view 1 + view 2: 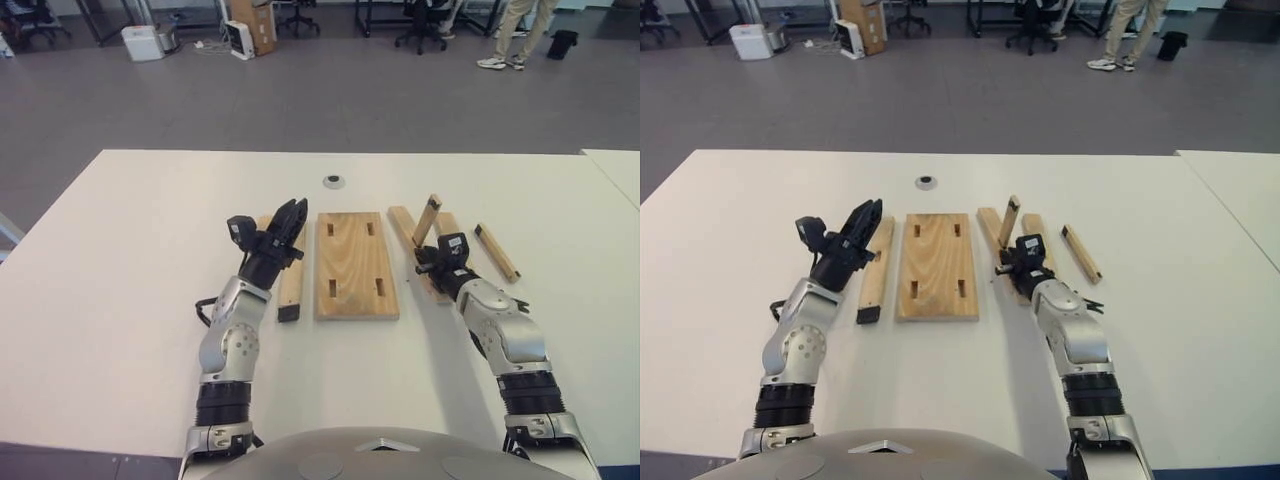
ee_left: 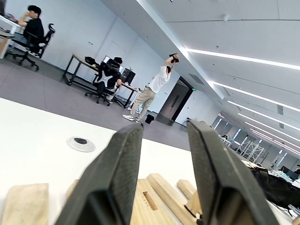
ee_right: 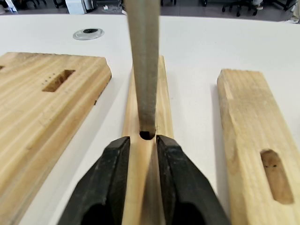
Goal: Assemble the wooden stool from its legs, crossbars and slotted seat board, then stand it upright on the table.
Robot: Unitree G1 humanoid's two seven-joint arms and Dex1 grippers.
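The slotted seat board [image 1: 357, 265] lies flat in the middle of the table. My left gripper [image 1: 293, 220] is open and raised just above the far end of a wooden leg [image 1: 290, 288] lying left of the board. Its fingers [image 2: 117, 173] hold nothing. Right of the board, my right gripper [image 1: 430, 256] is partly open at the low end of a thin crossbar [image 1: 428, 218] that tilts up and away. In the right wrist view the crossbar [image 3: 143, 65] rises from between the fingers [image 3: 115, 164] over a flat piece [image 3: 162, 101].
More stool parts lie right of the board: a leg [image 1: 402, 224] angled beside it, a slotted leg [image 3: 255, 136] under my right gripper's outer side, and a short dark-tipped bar [image 1: 497, 251] farthest right. A round cable port [image 1: 333, 181] sits behind the board.
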